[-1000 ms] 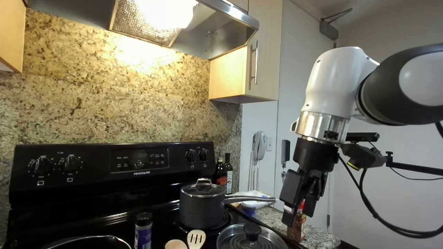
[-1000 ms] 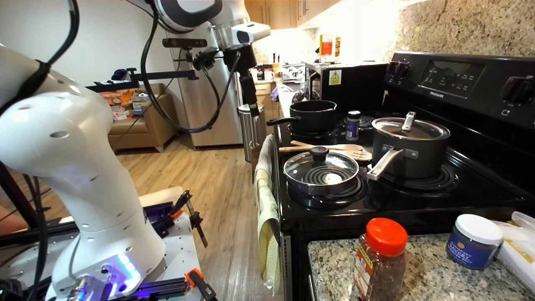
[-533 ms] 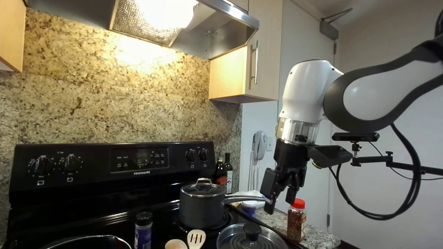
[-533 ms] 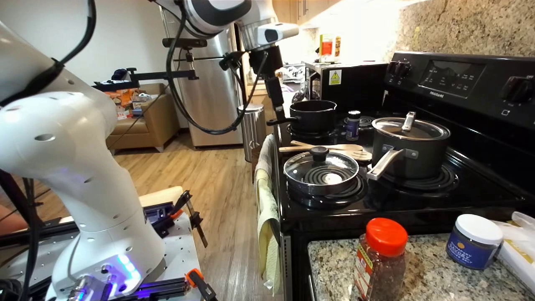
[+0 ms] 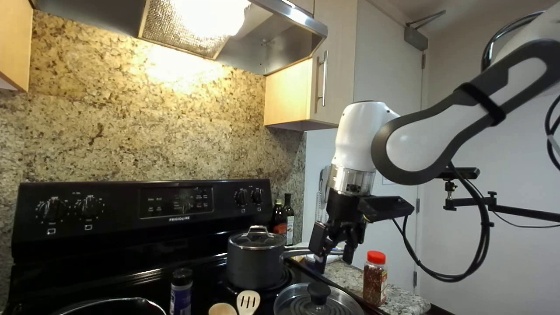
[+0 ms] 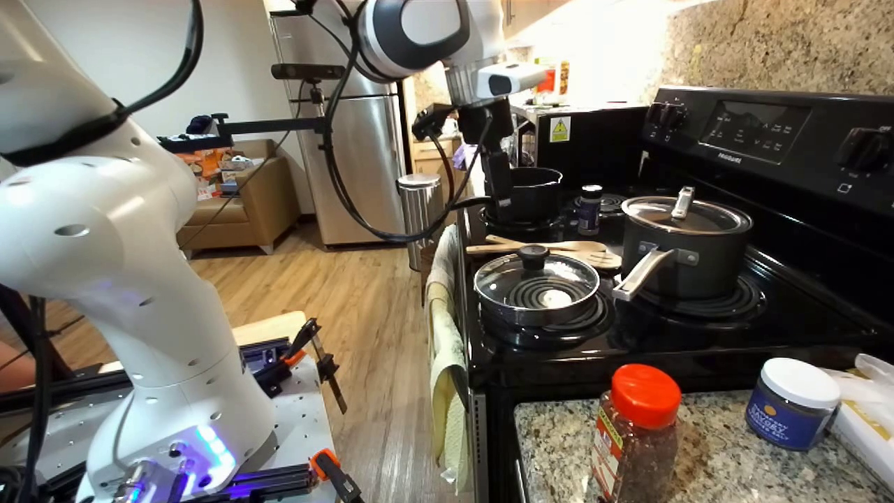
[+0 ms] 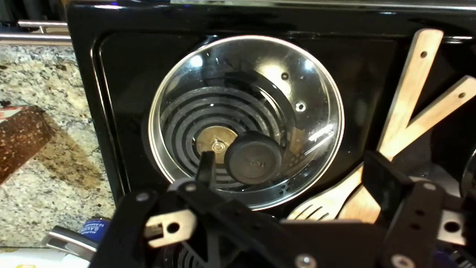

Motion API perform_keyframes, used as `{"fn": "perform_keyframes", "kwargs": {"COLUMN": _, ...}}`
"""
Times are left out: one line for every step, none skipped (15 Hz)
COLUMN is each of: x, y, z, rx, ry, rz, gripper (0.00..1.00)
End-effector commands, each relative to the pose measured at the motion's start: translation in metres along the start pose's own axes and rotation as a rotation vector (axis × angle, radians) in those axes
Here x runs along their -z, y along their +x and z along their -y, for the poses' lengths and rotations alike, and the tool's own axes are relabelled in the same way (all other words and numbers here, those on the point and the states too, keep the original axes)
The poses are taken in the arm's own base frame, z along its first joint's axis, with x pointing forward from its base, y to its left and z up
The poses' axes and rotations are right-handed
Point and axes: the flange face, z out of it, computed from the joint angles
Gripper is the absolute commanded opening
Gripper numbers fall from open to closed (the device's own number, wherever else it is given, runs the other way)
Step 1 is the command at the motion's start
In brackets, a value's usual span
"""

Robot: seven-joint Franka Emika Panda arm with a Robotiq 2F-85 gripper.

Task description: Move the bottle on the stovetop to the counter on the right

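Wrist view: gripper (image 7: 290, 160) spread wide, empty. In an exterior view, the upright bottle (image 5: 181, 292) stands in the same spot on the counter (image 5: 406, 298).

White arm (image 5: 420, 140), dark grey trim (image 5: 379, 151), silver wrist ring (image 5: 351, 180), black hand (image 5: 334, 261), black cables (image 6: 193, 49)

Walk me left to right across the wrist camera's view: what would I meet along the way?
Jar of reddish flakes → blue-labelled jar → black-knobbed glass lid → two wooden utensil handles.
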Motion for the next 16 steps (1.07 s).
{"fn": "perform_keyframes", "kwargs": {"x": -0.016, "y": 0.012, "z": -0.01, "rx": -0.008, "ry": 0.015, "rz": -0.022, "gripper": 1.0}}
{"fn": "perform_keyframes", "kwargs": {"x": -0.019, "y": 0.014, "z": -0.013, "rx": -0.004, "ry": 0.024, "rz": -0.033, "gripper": 1.0}}
{"fn": "perform_keyframes", "kwargs": {"x": -0.022, "y": 0.017, "z": -0.014, "rx": -0.002, "ry": 0.046, "rz": -0.041, "gripper": 1.0}}
{"fn": "perform_keyframes", "kwargs": {"x": -0.025, "y": 0.02, "z": -0.016, "rx": -0.002, "ry": 0.055, "rz": -0.052, "gripper": 1.0}}
{"fn": "perform_keyframes", "kwargs": {"x": -0.031, "y": 0.023, "z": -0.017, "rx": -0.001, "ry": 0.057, "rz": -0.05, "gripper": 1.0}}
{"fn": "perform_keyframes", "kwargs": {"x": -0.033, "y": 0.023, "z": -0.016, "rx": -0.002, "ry": 0.058, "rz": -0.046, "gripper": 1.0}}
{"fn": "perform_keyframes", "kwargs": {"x": -0.025, "y": 0.019, "z": -0.015, "rx": -0.026, "ry": 0.052, "rz": -0.06, "gripper": 1.0}}
{"fn": "perform_keyframes", "kwargs": {"x": -0.028, "y": 0.021, "z": -0.018, "rx": -0.024, "ry": 0.043, "rz": -0.04, "gripper": 1.0}}
{"fn": "perform_keyframes", "kwargs": {"x": -0.028, "y": 0.021, "z": -0.017, "rx": -0.023, "ry": 0.043, "rz": -0.041, "gripper": 1.0}}
{"fn": "perform_keyframes", "kwargs": {"x": -0.028, "y": 0.021, "z": -0.017, "rx": -0.022, "ry": 0.044, "rz": -0.042, "gripper": 1.0}}
{"fn": "perform_keyframes", "kwargs": {"x": -0.027, "y": 0.021, "z": -0.016, "rx": -0.021, "ry": 0.045, "rz": -0.042, "gripper": 1.0}}
{"fn": "perform_keyframes", "kwargs": {"x": -0.027, "y": 0.021, "z": -0.016, "rx": -0.02, "ry": 0.045, "rz": -0.042, "gripper": 1.0}}
{"fn": "perform_keyframes", "kwargs": {"x": -0.027, "y": 0.021, "z": -0.016, "rx": -0.02, "ry": 0.045, "rz": -0.042, "gripper": 1.0}}
{"fn": "perform_keyframes", "kwargs": {"x": -0.029, "y": 0.023, "z": -0.015, "rx": -0.013, "ry": 0.055, "rz": -0.037, "gripper": 1.0}}
{"fn": "perform_keyframes", "kwargs": {"x": -0.031, "y": 0.026, "z": -0.011, "rx": 0.004, "ry": 0.062, "rz": -0.034, "gripper": 1.0}}
{"fn": "perform_keyframes", "kwargs": {"x": -0.032, "y": 0.029, "z": -0.007, "rx": 0.017, "ry": 0.073, "rz": -0.037, "gripper": 1.0}}
